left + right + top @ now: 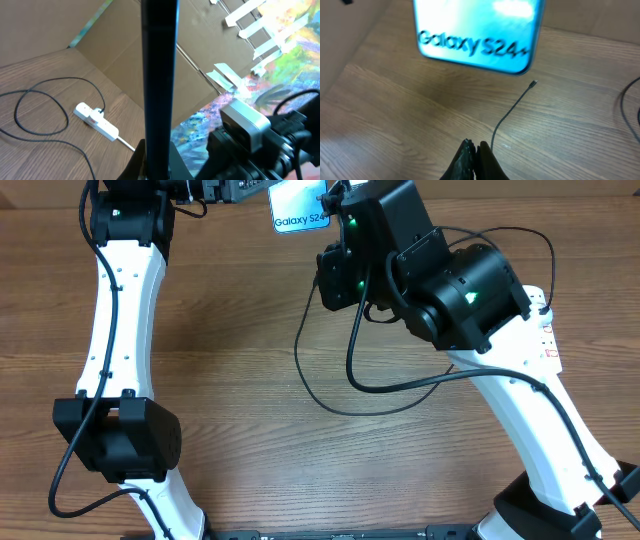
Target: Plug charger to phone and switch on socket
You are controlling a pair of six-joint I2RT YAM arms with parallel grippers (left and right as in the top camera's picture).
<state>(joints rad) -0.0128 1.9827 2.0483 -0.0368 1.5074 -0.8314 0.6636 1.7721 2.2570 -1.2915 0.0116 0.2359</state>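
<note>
- Right wrist view: the phone [477,35] is shown at the top with its screen lit. It is judged to be held clear of the table [395,115], with its lower edge turned toward the right gripper [474,147].
- Right gripper: placed below the phone. Its fingers are closed, but the charger [512,107] is not between them: it lies on the table.
- Charger: a short length is seen on the table beyond the fingers, run up and to the right, toward the phone. Its long axis is slanted, not square to the phone's lower edge.
- Connector tip [533,84]: found just below the phone's lower right corner in the view, but lying on the table.
- Left gripper [156,167]: clamped on the phone, whose black edge is seen rising upright from between the fingers.
- Socket [97,121]: laid on the table well apart from the phone, on the right arm's side. The black cable is seen to reach it. The switch position cannot be told.
- Judgement: the tip is yet to be picked up by the right arm, the nearer one. It must be squared to the phone's lower edge and brought up to the port, which cannot be made out.
</note>
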